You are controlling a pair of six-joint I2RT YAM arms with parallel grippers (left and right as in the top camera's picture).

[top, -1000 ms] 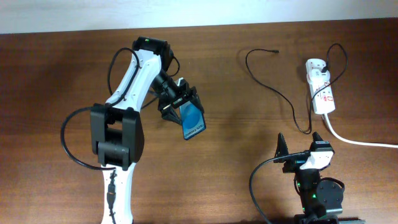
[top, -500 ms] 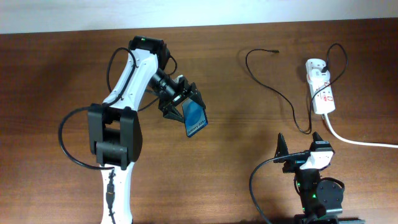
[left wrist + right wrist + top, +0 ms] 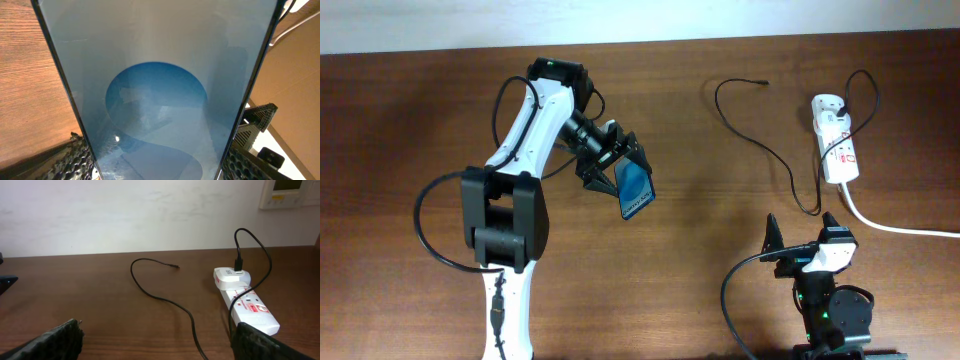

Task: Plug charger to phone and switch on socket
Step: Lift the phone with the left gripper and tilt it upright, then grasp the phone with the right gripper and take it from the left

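Clamping the phone (image 3: 635, 190) by its long edges, the left jaws hold it tilted over the counter (image 3: 400, 120), its blue screen filling the left wrist view. The right jaws are spread wide and grip nothing, near the counter's front edge. Beyond them the charger (image 3: 768, 148) lies slack, its tip free and well apart from the phone. Its other end runs to the socket (image 3: 838, 150).

Lighting: even and soft; your table (image 3: 400, 120) carries only faint shadows. Glare: pale reflections wash the phone (image 3: 160, 75) screen in your left wrist view. Focus: overhead crisp.
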